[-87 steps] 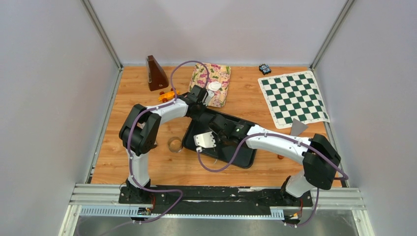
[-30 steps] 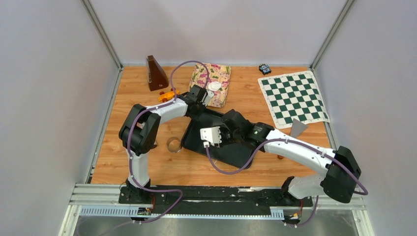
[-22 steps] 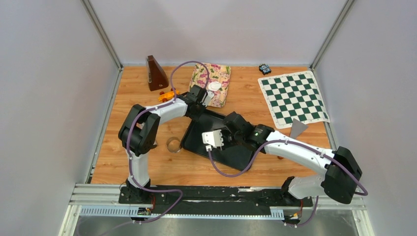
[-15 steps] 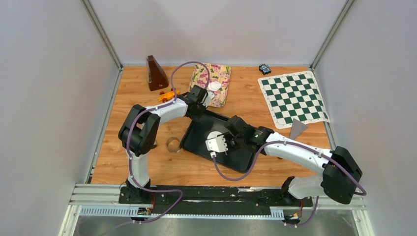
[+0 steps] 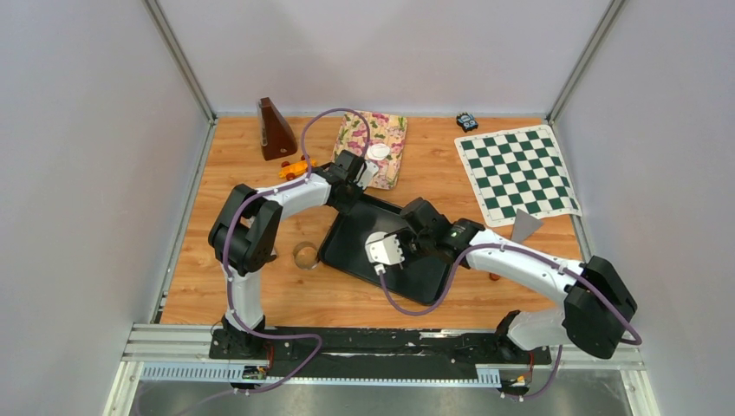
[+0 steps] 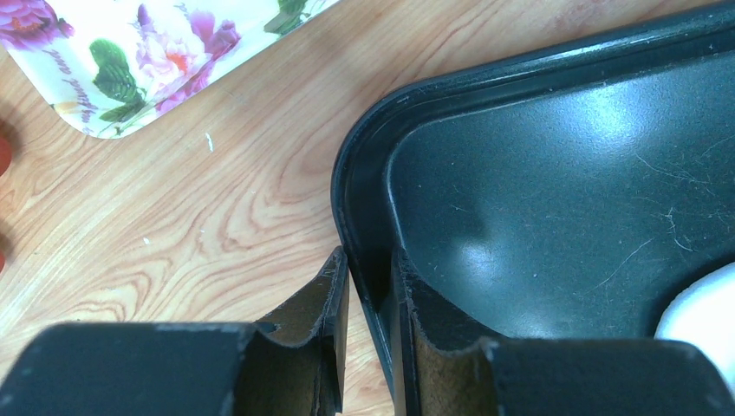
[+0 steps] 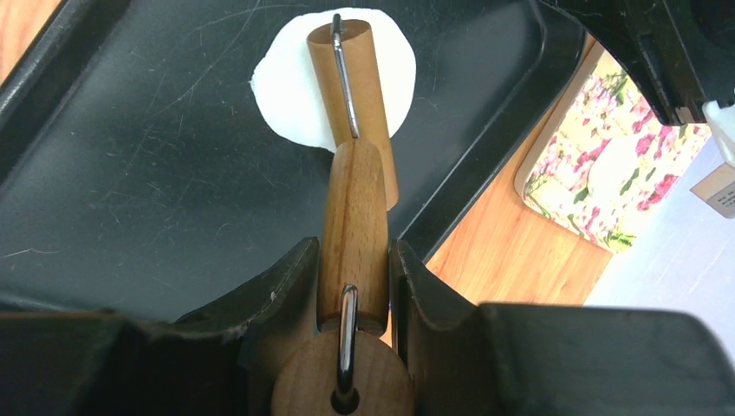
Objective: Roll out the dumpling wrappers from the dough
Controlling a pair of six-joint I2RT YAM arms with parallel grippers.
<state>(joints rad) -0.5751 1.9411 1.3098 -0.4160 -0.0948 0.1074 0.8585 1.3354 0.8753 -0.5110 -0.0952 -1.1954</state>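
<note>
A black tray (image 5: pixel 347 247) sits mid-table on the wooden top. The left gripper (image 6: pixel 368 264) is closed narrowly on the tray's rim at its far left corner, one finger outside the rim and one inside, pinning the tray in place.

The right gripper (image 7: pixel 354 251) is clamped on the handle of a wooden roller (image 7: pixel 351 199). The roller's barrel lies across a white wrapper (image 7: pixel 286 87) on the tray floor, towards the tray's left side. The wrapper looks thin and flat. Its outline is roughly round, a little uneven at one edge.

Behind the tray lies a floral mat (image 5: pixel 390 130) with a white round piece (image 5: pixel 377 152) on it. Whether that is finished wrappers or spare dough is too small to tell. A clear ring cutter (image 5: pixel 306 254) stands on the table just left of the tray, apart from both grippers.

My judgement is that the work is under way: one wrapper is largely flattened and may need a few more passes to even it out. No second piece of dough shows in the tray, so how many wrappers remain cannot be told from here.
</note>
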